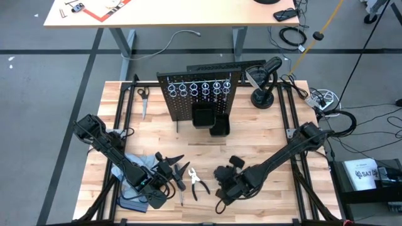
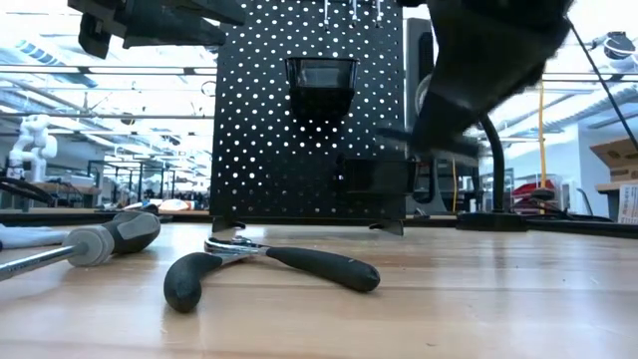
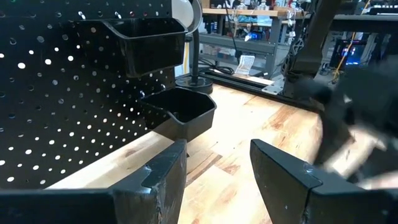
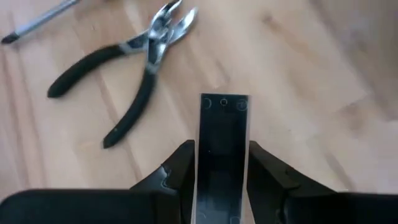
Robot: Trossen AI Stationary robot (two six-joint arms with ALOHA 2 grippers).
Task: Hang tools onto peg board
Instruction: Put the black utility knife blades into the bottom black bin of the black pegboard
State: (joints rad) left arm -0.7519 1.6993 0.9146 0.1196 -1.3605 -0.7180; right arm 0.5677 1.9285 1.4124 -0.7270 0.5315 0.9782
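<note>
Pale wood table point(image 1: 264, 147) w/ pliers point(image 4: 124, 68); right gripper point(image 4: 221, 171) pinching dark flat piece point(image 4: 222, 134), left gripper point(image 3: 214, 180) spread.

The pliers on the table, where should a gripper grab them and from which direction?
The pliers lie flat on the wooden table, dark handles spread apart, silver jaws open. Probably best to come straight down from above and pinch at the pivot, where the tool is narrowest, or across one handle. Their flat pose leaves no room to come in from the side.
</note>
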